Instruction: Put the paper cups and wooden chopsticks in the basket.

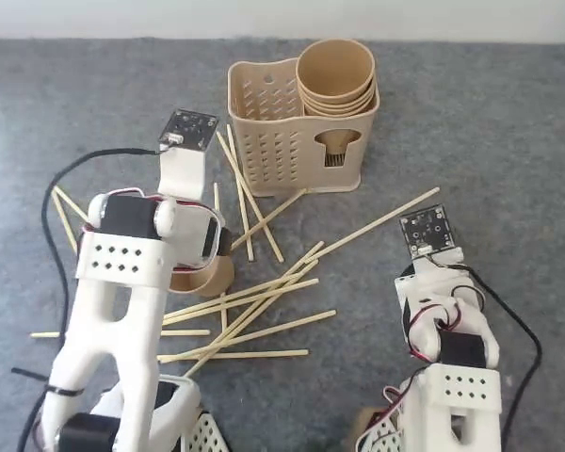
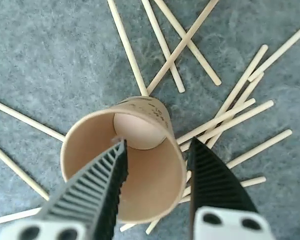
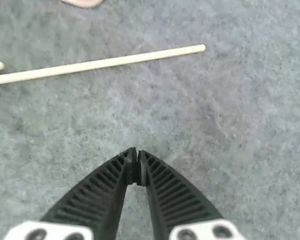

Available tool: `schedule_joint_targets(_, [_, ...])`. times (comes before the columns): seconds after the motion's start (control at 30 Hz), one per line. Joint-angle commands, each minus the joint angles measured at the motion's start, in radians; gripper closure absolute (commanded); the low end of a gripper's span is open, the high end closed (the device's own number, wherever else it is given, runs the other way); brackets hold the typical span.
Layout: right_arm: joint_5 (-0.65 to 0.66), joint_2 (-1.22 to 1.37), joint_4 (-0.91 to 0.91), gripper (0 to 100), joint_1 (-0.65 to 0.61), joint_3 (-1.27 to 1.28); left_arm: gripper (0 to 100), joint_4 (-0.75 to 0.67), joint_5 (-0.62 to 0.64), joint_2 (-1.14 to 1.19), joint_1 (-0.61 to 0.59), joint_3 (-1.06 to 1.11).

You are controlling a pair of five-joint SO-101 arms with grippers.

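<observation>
Left gripper: the left gripper [image 2: 159, 147] is down on the loose paper cup [image 2: 145, 112], which lies on its side with its mouth facing the wrist. The fingers [image 2: 102, 185] are spread, one inside the mouth, the other outside the wall, so the cup's side wall sits between them. As far as I can see they aren't pinching it yet.

Right gripper: the right gripper [image 3: 138, 152] has its fingers pressed together on nothing, tips over bare grey mat [image 3: 230, 125]. One chopstick [image 3: 97, 64] lies crosswise well beyond the tips.

Cup handling: I reckon it's super light and thin-walled, and it'll dent if I clamp hard. The rolled rim looks like the stiffest bit, so I'd close gently on the wall just behind the rim. It's round and lying down, so it may roll away from the outer finger as that one comes in.

Chopsticks: the wooden chopsticks [image 1: 240, 298] are scattered around and past the left fingertips, and a few run under or touch the cup on the outer-finger side. They look stiff, light and smooth, lying flat on the mat. I'd pinch one mid-length so it doesn't swing, though getting a tip under it looks fiddly.

Basket: the basket [image 1: 264, 141] stands well beyond both sets of fingertips. A stack of cups [image 1: 336, 71] already sits in one compartment.

Snag risk: lifting the cup could drag a chopstick along with it.
</observation>
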Motion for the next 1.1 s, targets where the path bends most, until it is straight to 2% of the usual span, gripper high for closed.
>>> schedule_joint_targets(0.0, [0.014, -0.021, -0.004, 98.9, -0.004, -0.011, 81, -0.074, 0.012, -0.032, 0.011, 0.047])
schedule_joint_targets(0.23, [0.014, -0.021, -0.004, 98.9, -0.004, -0.011, 82, -0.236, 0.012, -0.04, 0.087, 0.209])
schedule_joint_targets(0.3, [0.014, -0.021, -0.004, 98.9, -0.004, -0.011, 88, -0.241, 0.006, -0.04, 0.104, 0.199])
schedule_joint_targets(0.37, [0.014, -0.021, -0.004, 98.9, -0.004, -0.009, 98, -0.229, 0.003, -0.04, 0.114, 0.168])
schedule_joint_targets(0.57, [0.014, -0.021, -0.004, 98.9, -0.004, -0.009, 99, -0.034, -0.126, -0.032, 0.109, -0.053])
schedule_joint_targets(0.77, [0.014, -0.019, -0.036, 98.9, -0.004, -0.002, 99, 0.152, -0.172, -0.031, 0.115, -0.351])
schedule_joint_targets(0.9, [0.014, -0.019, -0.036, 98.9, -0.001, -0.002, 99, 0.224, -0.183, 0.02, 0.11, -0.484])
schedule_joint_targets(1.07, [0.014, -0.019, -0.036, 98.9, -0.004, -0.002, 99, 0.23, -0.18, 0.14, 0.117, -0.727])
